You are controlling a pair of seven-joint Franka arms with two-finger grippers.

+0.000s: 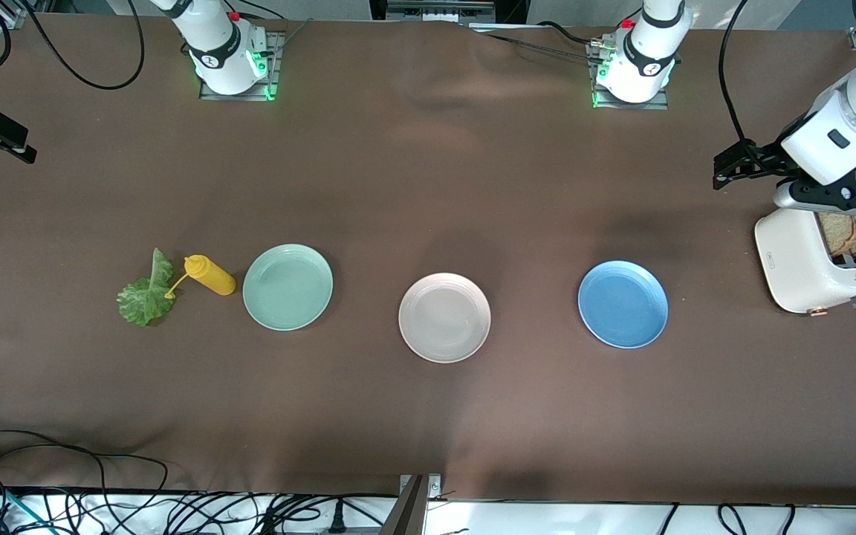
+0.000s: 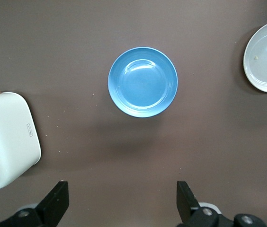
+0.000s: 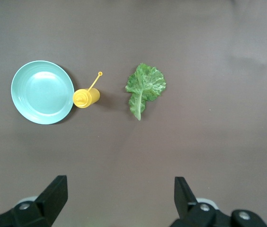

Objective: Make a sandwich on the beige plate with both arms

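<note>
One brown table (image 1: 428, 416) fills the front view. Two white arms rise from its upper edge. The left gripper (image 2: 121, 203) hangs over the table by the toaster, fingers spread wide and holding nothing. The right gripper (image 3: 119, 198) hangs over the right arm's end of the table, likewise spread and holding nothing.

One white toaster (image 1: 799, 260) stands at the left arm's end, with at least two bread slices (image 1: 840, 230) upright in it. Three plates lie in a row across the middle: blue plate (image 1: 623, 304), beige plate (image 1: 444, 317) at the centre and bare, mint-green plate (image 1: 287, 287). One lettuce leaf (image 1: 146, 297) lies just beside one yellow squeeze bottle (image 1: 211, 275), which lies next to the mint-green plate.
</note>
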